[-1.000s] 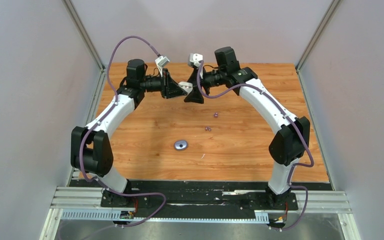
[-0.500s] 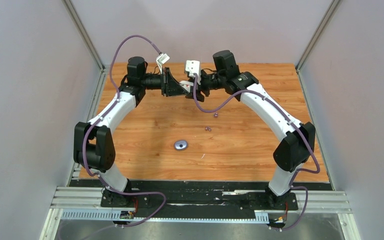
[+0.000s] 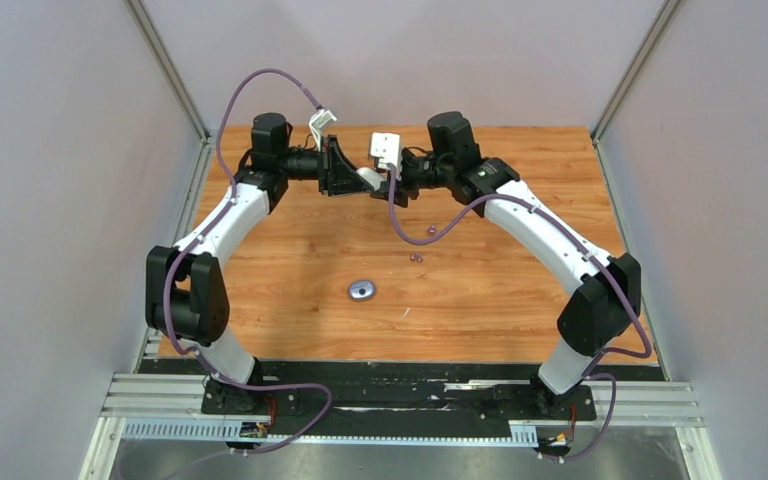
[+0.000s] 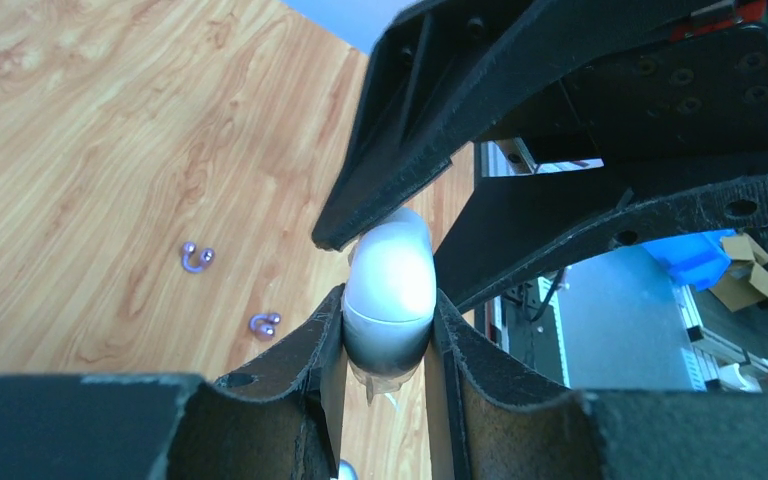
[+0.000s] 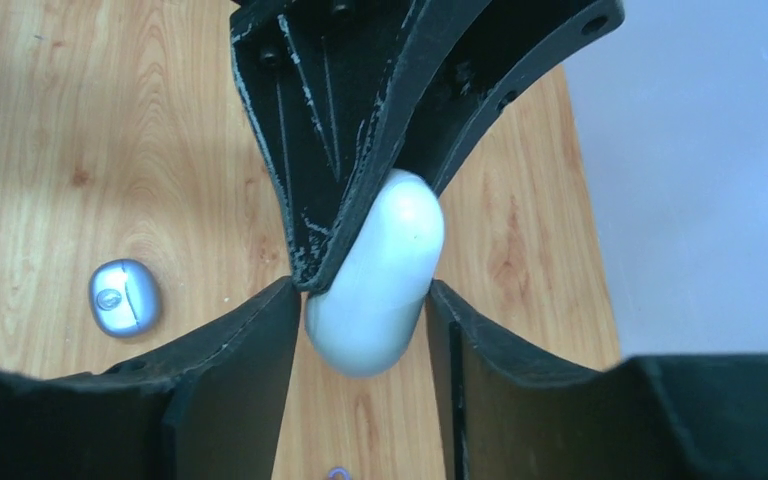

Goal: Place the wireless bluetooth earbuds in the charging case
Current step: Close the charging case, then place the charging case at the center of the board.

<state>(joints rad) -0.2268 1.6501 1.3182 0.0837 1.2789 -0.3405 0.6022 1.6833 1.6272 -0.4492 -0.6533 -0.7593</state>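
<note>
The left gripper (image 4: 388, 322) and the right gripper (image 5: 365, 312) meet above the far part of the wooden table (image 3: 520, 290). The left one is closed on, and the right one still part open around, the same white charging case (image 4: 390, 285), from opposite ends. The case is in the air, not on the wood. Only the left wrist view shows clearly one purple earbud (image 4: 197, 258) and a second purple earbud (image 4: 265, 323), both loose on the table and apart from the white case. The right wrist view shows instead a silver-blue case (image 5: 125, 297), closed and lying flat.
</note>
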